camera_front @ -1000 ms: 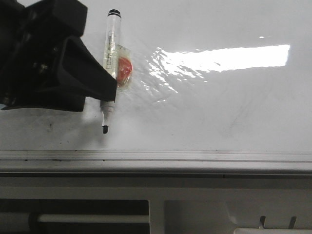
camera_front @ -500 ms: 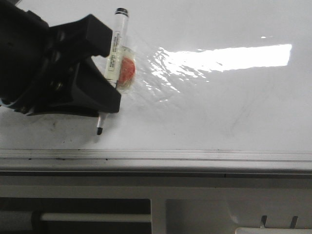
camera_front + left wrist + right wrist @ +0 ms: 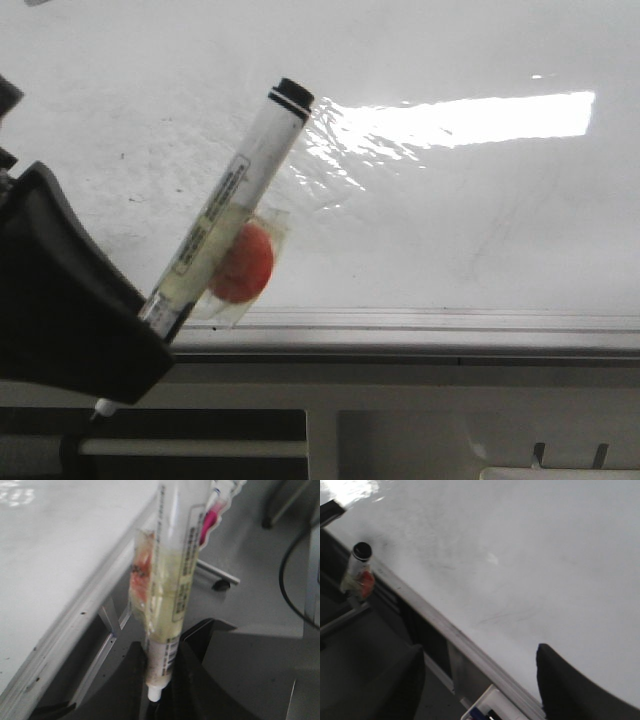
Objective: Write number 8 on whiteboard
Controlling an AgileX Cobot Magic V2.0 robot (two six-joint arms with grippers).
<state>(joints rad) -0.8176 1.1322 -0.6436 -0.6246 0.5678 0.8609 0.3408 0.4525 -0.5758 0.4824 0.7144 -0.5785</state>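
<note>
The left pincer [image 3: 120,345] grips the marker [image 3: 225,220] low on its barrel and has pulled back from over the whiteboard [image 3: 450,220] to off its near edge, tip now beyond the grey rail [image 3: 450,320] and clear of the surface. No number 8 shows; I judge writing has not begun. Past the pincer lie faint smudges, then a glare patch [image 3: 470,118]. The right pincer [image 3: 480,680] hovers spread and empty over the board's edge.

Right claw [image 3: 480,680] spread wide over the whiteboard [image 3: 530,555] — marker [image 3: 357,572] off its rail.
</note>
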